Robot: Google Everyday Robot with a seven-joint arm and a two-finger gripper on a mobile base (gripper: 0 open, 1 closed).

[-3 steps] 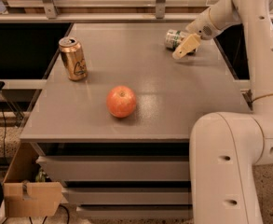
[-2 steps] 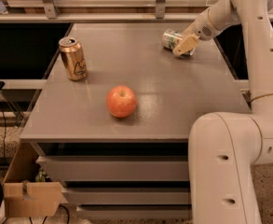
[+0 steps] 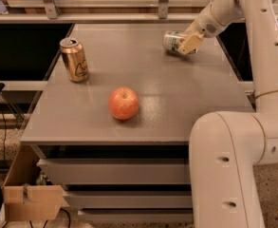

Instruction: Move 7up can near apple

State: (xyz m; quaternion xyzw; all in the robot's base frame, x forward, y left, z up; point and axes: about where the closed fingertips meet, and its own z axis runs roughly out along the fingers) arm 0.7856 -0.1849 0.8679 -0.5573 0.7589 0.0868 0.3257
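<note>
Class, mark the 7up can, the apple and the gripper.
7up can [image 3: 171, 41]: camera view, its left end.
apple [image 3: 124, 103]: camera view, front middle.
gripper [image 3: 188, 43]: camera view, tip clamped around 7up can.

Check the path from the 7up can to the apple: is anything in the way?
Nothing visible is. The end effector is at the 7up can, far right on the table; only bare surface lies between that can and the apple near the front middle. The gold can stands at the left, off that line.
</note>
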